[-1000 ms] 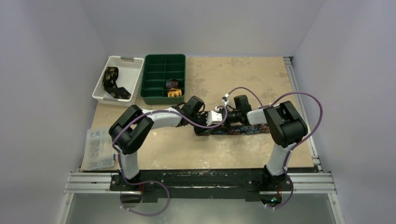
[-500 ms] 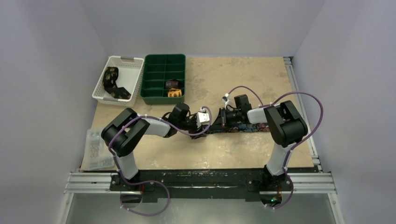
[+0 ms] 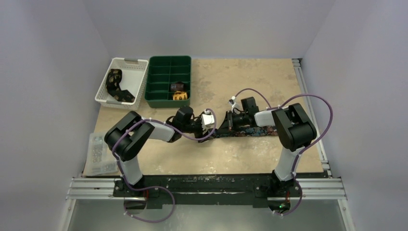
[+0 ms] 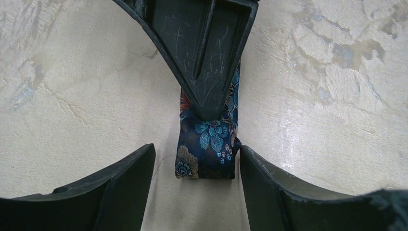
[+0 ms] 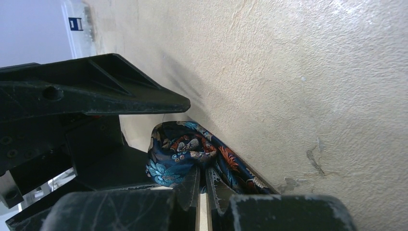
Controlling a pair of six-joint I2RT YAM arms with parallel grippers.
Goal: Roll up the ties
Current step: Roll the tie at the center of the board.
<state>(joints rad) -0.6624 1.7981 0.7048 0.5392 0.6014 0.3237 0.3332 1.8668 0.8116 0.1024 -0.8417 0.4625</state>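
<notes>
The navy tie (image 3: 243, 132) with the little flowers is lying on the table (image 3: 269, 82), near the middle, between the two arms and running off to the right. Its left end is being folded back over itself into a small first loop. The rest of it is lying long and flat, so I think the rolling is only just starting. The right pincer (image 5: 202, 180) is squeezed shut. Its tip is poking into the little fold and pressing it down, but I cannot tell if any cloth is caught between its fingers. The left pincer (image 4: 196, 151) is standing wide, with one finger on each side of the folded end, very close but not gripping it. Next, I think the left pincer needs to close gently on the loop and tip it over toward the right, so the cloth is winding round and round. The right pincer will need to be sliding out of the fold without pulling it loose. Farther back on the left, a green tray (image 3: 150, 82) is holding two small rolled ties (image 3: 178, 91). Beside it, a white basket (image 3: 130, 61) is holding more ties waiting their turn.
</notes>
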